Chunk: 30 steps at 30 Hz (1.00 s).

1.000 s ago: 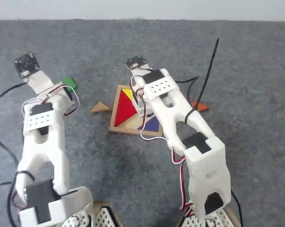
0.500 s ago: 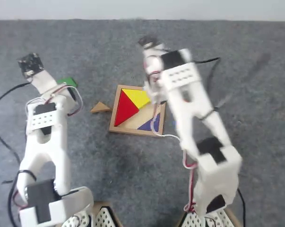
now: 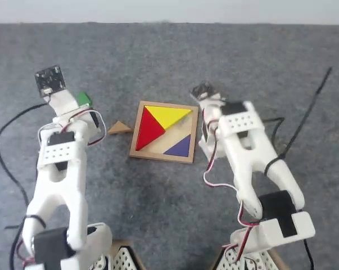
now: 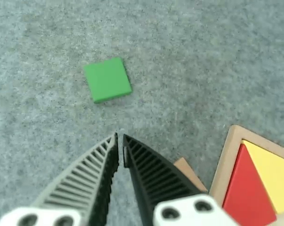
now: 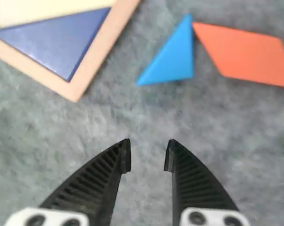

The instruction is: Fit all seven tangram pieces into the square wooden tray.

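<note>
Over nubby grey carpet, my right pincer gapes empty near a blue triangle and orange parallelogram beside the square wooden tray; my left pincer, ribbed tips together, hangs near a green square.

Bright, even, diffuse light from overhead. High view: soft faint shadows on the carpet beside left arm and right arm; thin dark edge along tray near side.
</note>
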### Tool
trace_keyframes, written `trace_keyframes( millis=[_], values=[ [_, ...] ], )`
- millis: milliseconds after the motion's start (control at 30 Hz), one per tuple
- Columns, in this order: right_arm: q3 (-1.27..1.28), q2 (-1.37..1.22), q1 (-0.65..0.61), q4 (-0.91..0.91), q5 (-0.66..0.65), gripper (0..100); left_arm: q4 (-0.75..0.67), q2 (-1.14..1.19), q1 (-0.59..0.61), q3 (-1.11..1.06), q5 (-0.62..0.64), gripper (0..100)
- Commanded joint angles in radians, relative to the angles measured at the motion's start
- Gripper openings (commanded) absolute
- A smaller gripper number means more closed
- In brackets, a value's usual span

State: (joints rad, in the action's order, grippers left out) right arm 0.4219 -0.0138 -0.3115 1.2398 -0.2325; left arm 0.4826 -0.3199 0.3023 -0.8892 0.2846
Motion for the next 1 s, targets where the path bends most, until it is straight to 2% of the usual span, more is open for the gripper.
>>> trace_keyframes(
  millis=[0,200,333,567,700,833,967],
  values=[
    [0.029,0.073,-0.002,-0.125,0.201,14.0,-0.106,-0.126,-0.003,-0.062,-0.008,2],
    [0.063,0.074,-0.008,-0.162,0.178,13.8,-0.153,-0.110,-0.043,-0.087,-0.086,2],
    [0.106,0.082,-0.002,-0.222,0.227,13.7,-0.144,-0.077,0.006,-0.045,-0.075,2],
    [0.132,0.151,-0.102,-0.170,0.193,13.6,0.052,0.123,0.052,0.191,-0.052,2],
    [0.175,0.191,-0.104,-0.194,0.190,13.6,0.161,0.308,0.051,0.366,-0.054,2],
    [0.219,0.206,-0.102,-0.251,0.176,13.6,0.330,0.439,0.026,0.527,-0.078,2],
    [0.229,0.197,-0.065,-0.295,0.144,13.6,0.371,0.463,-0.008,0.550,-0.083,2]
  ],
)
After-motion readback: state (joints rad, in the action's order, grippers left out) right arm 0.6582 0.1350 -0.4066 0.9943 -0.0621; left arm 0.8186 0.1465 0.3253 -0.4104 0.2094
